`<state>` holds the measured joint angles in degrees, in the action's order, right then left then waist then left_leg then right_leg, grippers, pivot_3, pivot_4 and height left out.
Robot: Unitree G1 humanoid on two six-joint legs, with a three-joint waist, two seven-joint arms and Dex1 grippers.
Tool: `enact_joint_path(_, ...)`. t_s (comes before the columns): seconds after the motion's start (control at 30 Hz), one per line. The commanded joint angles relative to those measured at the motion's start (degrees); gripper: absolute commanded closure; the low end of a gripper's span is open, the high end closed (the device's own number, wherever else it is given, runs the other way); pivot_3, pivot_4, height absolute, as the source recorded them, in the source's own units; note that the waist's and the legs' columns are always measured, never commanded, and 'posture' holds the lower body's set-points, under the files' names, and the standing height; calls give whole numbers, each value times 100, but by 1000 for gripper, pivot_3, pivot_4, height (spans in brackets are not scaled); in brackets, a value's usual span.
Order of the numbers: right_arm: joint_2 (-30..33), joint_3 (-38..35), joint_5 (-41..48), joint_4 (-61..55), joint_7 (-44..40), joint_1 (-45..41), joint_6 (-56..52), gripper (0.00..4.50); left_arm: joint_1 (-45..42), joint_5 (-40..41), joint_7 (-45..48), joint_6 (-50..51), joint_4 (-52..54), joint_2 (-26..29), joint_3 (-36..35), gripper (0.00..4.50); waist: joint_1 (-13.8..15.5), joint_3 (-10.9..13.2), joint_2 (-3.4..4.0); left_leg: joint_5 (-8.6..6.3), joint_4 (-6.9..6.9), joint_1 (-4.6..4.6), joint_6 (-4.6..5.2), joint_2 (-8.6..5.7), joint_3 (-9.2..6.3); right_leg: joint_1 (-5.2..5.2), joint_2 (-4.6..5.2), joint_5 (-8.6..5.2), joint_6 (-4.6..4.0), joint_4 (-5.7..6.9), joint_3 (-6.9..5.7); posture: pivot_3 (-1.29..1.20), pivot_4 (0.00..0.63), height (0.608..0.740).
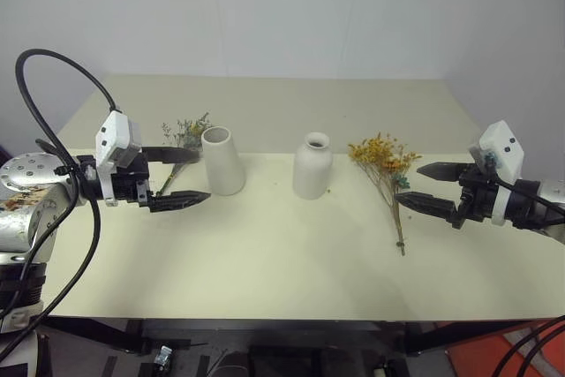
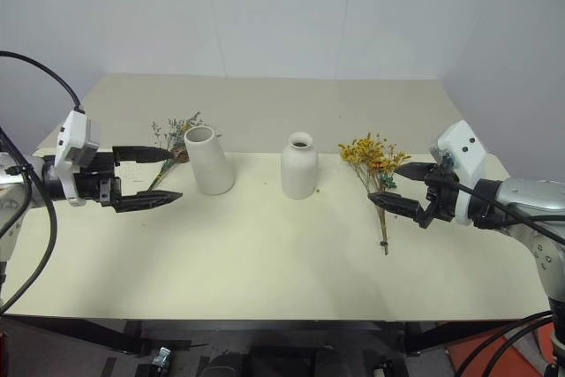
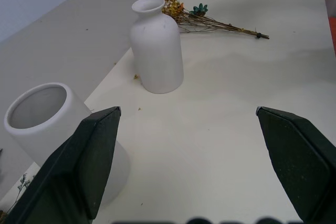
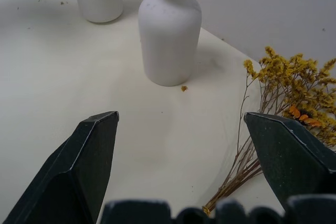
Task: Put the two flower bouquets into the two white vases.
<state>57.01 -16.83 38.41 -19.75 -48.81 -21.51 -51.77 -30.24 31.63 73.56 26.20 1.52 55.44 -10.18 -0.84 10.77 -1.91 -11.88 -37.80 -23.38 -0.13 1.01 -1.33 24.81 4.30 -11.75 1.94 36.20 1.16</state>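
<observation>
Overhead, from the head camera, a pale cream table (image 1: 265, 262) carries two matte white ceramic vases standing upright near its middle: a plain tapered cylinder vase with a wide mouth (image 1: 222, 160) to the left and a rounded bottle vase with a narrow neck (image 1: 312, 165) to the right, apart from each other. A sparse grey-green dried bunch (image 1: 184, 139) lies flat on the table behind and left of the cylinder vase, partly hidden by the left gripper (image 1: 190, 177). A bushy bunch of tiny yellow-orange blossoms on thin stems (image 1: 386, 165) lies flat to the right of the bottle vase, its stems running toward the near edge. The left gripper hangs above the table just left of the cylinder vase, jaws spread wide and holding nothing. The right gripper (image 1: 415, 184) hangs just right of the yellow bunch, jaws likewise spread and empty.

Along the left wrist, both black fingers (image 3: 79, 166) stand wide apart; the cylinder vase is close, the bottle vase further on, the yellow bunch beyond it.

Along the right wrist, the fingers (image 4: 79, 166) also stand apart, with the yellow blossoms beside one of them and the bottle vase ahead.
</observation>
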Motion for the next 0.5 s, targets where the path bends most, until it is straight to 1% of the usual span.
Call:
enact_joint_path(0.03,126,-249,125,-108,76,-161,-99,29,-156,30,19,-81,39,7,-52,0,0,0,0,0,0,0,0,0,0,0,0,0,0,0,0,0,150,740)
enact_joint_path(0.2,116,-219,156,-130,123,-153,-156,29,-180,50,24,-38,33,-6,-47,0,0,0,0,0,0,0,0,0,0,0,0,0,0,0,0,0,150,740)
enact_joint_path(0.3,163,-153,220,-117,257,-222,-440,29,-197,45,26,-31,32,-24,-17,0,1,0,0,0,0,0,0,0,0,0,0,0,0,0,0,0,150,740)
enact_joint_path(0.4,204,250,115,91,716,-585,-1255,29,-301,14,14,-25,7,-93,81,0,-7,0,0,0,0,0,0,0,0,0,1,0,0,1,0,0,150,740)
enact_joint_path(0.5,-128,467,197,522,1230,-1288,-2326,29,-520,75,-7,179,-17,-207,238,0,-12,-1,-1,0,-1,4,0,0,0,-3,-1,1,-2,1,1,0,150,740)
